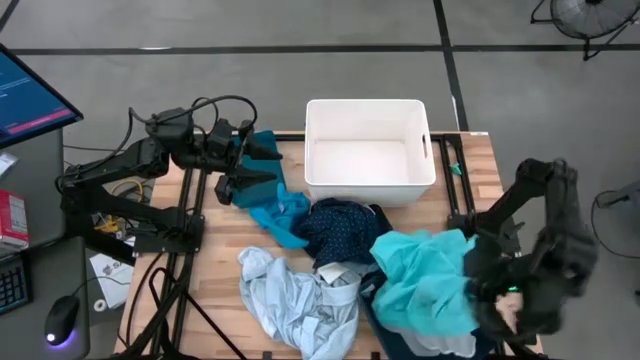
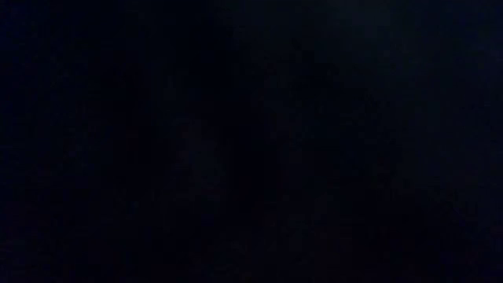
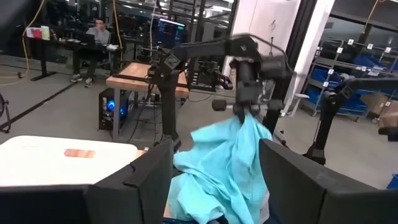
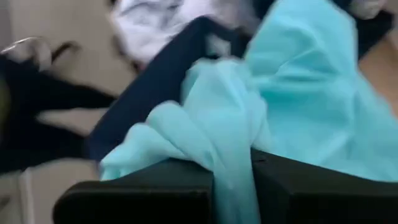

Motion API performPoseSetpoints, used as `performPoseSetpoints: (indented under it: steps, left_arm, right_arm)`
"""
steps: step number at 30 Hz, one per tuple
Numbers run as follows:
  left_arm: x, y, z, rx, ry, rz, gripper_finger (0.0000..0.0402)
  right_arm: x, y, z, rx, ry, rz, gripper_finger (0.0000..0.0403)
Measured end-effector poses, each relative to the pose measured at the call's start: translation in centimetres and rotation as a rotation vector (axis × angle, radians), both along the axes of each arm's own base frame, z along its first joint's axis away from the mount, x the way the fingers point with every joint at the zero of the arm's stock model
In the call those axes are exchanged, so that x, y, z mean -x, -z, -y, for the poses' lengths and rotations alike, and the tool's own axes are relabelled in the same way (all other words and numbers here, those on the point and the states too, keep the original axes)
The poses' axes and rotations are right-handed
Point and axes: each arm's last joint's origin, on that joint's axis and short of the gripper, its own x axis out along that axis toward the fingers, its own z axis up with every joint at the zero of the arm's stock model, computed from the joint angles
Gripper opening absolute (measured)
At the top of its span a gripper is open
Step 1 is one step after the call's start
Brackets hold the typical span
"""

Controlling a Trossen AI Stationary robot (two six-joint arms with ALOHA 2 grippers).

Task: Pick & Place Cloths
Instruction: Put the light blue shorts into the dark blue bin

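Note:
A heap of cloths lies on the table's near half: a turquoise cloth [image 1: 425,275], a navy dotted one [image 1: 340,228], a pale blue-grey one [image 1: 290,300] and a bright blue one [image 1: 280,212]. My right gripper [image 4: 233,177], at the heap's right end, is shut on the turquoise cloth [image 3: 230,162]. My left gripper [image 1: 258,165] is open near the table's far left, above the bright blue cloth, with its fingers pointing toward the white tub [image 1: 368,150]. The low view is entirely dark. My right gripper pinches a bunched fold of the turquoise cloth [image 4: 231,146] between its two fingers, coming from above and pointing down. In the left wrist view the cloth hangs below the fingers [image 3: 245,106] in slack folds, its lower part still on the heap.
The white rigid tub stands at the table's far middle, and nothing shows inside it. Cables and arm mounts lie along the table's left edge [image 1: 170,250]. Beyond the table are benches, shelving and a seated person [image 3: 93,37].

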Motion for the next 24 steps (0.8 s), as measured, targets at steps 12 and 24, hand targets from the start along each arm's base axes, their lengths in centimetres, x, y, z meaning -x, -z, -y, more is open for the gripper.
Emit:
performPoseSetpoints:
  steps: [12, 24]
  left_arm:
    - [0.0, 0.0, 0.0, -0.003, 0.000, 0.000, 0.0218]
    - [0.0, 0.0, 0.0, -0.011, 0.000, 0.000, 0.0218]
  right_arm:
    - [-5.6, 12.3, -2.7, -0.098, 0.121, -0.122, 0.0000]
    - [-8.1, 20.5, -4.1, -0.203, 0.077, -0.412, 0.0037]
